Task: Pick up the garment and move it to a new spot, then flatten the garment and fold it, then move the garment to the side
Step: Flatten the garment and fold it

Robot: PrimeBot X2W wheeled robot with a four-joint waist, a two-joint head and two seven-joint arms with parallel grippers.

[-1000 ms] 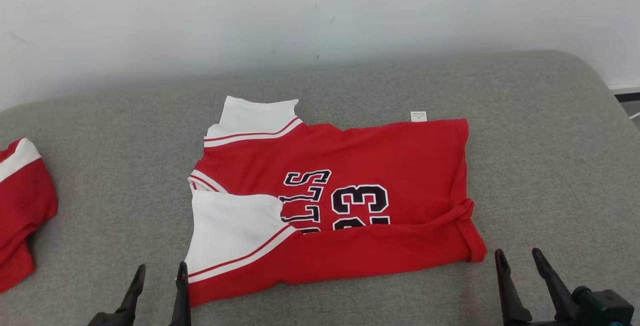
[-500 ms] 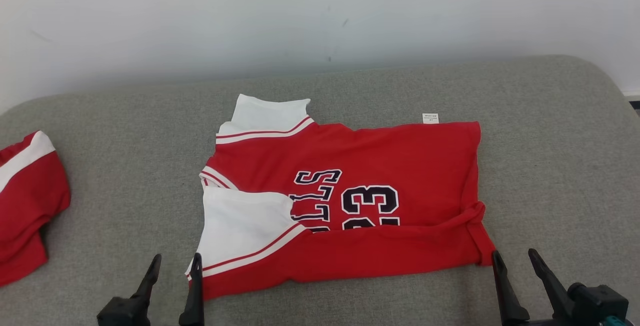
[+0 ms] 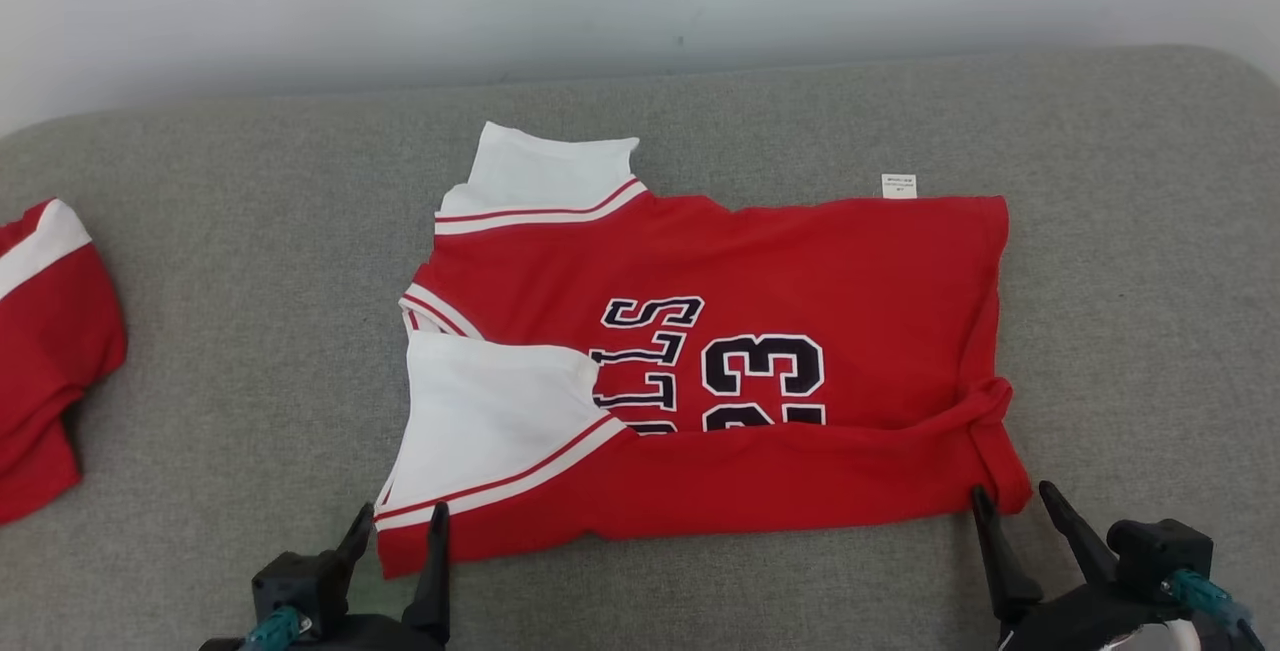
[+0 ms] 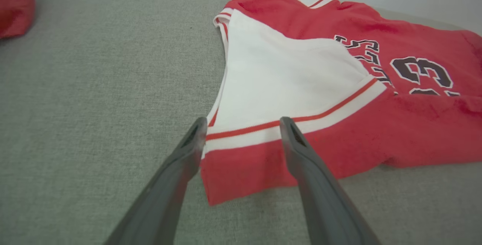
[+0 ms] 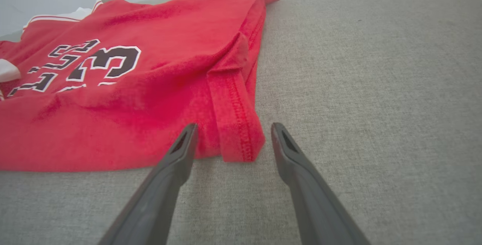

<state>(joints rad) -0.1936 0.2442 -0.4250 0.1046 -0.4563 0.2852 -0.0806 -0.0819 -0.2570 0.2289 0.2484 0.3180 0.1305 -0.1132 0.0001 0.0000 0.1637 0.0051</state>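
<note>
Garment on couch

Bright, soft, even light, probably from overhead, falls on the grey bench and the pale wall, and both look matte. Shadows are faint, just a thin dark line under the garment hem ahead of the left tool and the right tool. The head view is sharp. In both wrist views the tool's fingers blur towards the lens. The weave between them is crisp, the cloth farther ahead softens, and the red looks oversaturated.
</note>
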